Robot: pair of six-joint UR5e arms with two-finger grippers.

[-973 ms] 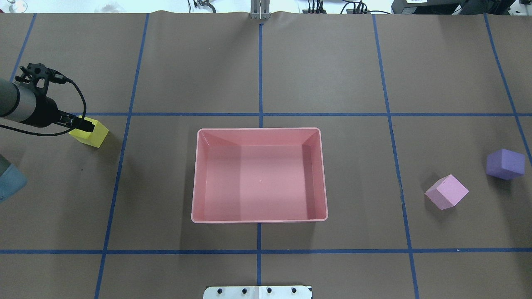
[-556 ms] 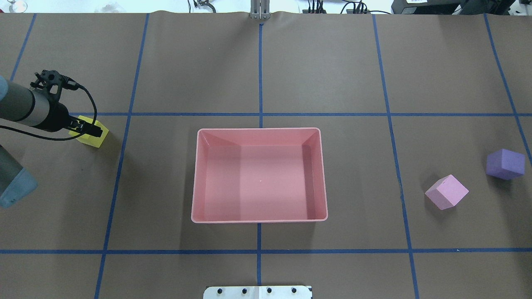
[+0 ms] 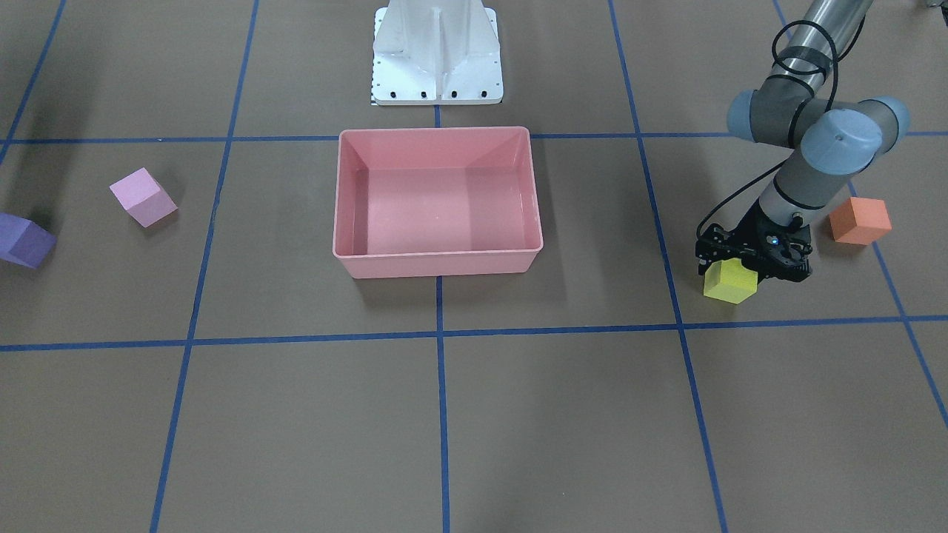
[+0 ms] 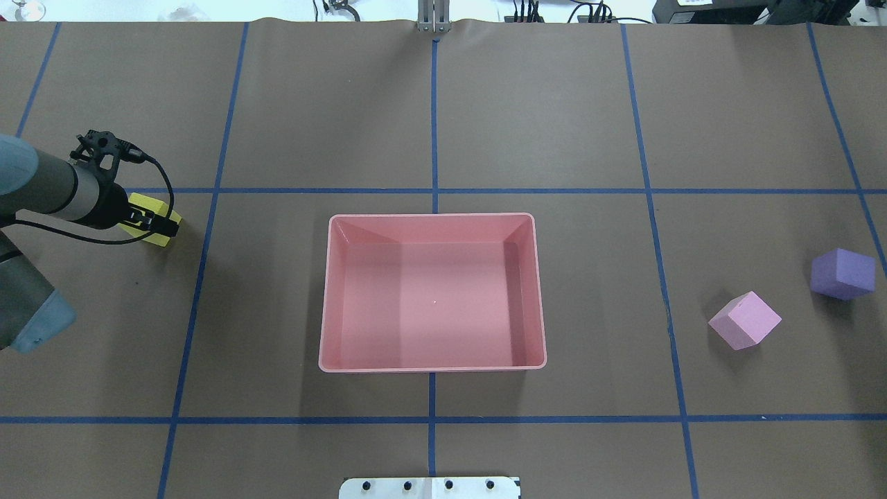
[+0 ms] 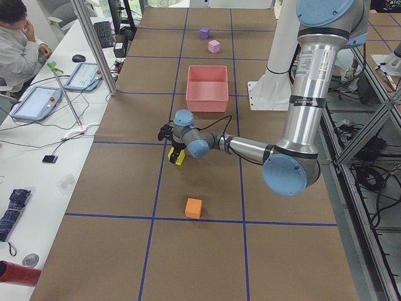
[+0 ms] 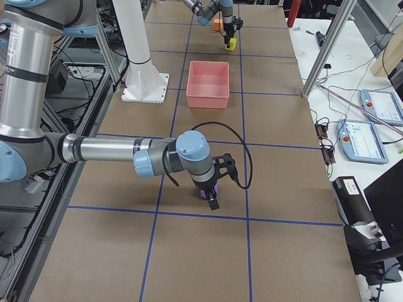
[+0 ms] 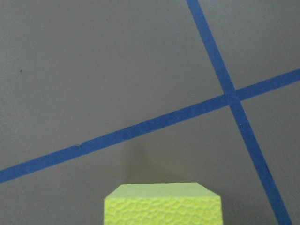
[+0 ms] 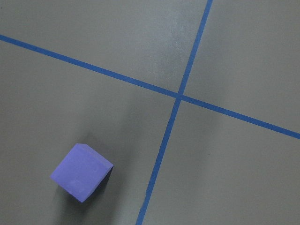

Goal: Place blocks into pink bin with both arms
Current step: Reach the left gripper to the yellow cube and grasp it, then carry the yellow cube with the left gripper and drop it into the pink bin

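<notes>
The left gripper (image 4: 154, 222) sits low over the yellow-green foam cube (image 3: 729, 283), with its black fingers down at the cube's sides. Whether they press on it or stand apart cannot be told. The left wrist view shows the cube's top edge at the bottom centre, close under the camera. In the overhead view this cube lies at about 9 o'clock from the salmon-pink plastic bin (image 4: 433, 305), well apart from it, just inside a blue tape line (image 4: 434, 125).

The right gripper (image 6: 213, 198) shows only in the exterior right view, where it hangs in front of the purple foam cube (image 4: 842, 274). Its jaws are open. In the right wrist view that cube lies off to the lower left.

There are 4 cubes, 1 of each colour, and all 4 lie on the brown paper table (image 4: 554, 104) outside the bin. In the overhead view the purple one is at 3 o'clock from the bin near the edge of the view, and the light pink foam cube (image 4: 745, 320) is at about 3 o'clock, turned corner-on. The orange foam cube (image 3: 859, 220) lies at 3 o'clock from the bin in the front-facing view, just beyond the left arm (image 3: 807, 163).

There is 1 bin, set square on the centre tape line, and 2 grey arms — the left arm reaches low across the table. The 1 white pedestal base (image 3: 437, 52) stands at 12 o'clock from the bin in the front-facing view. A dark printed band rings the left arm's tube — too small to read.
</notes>
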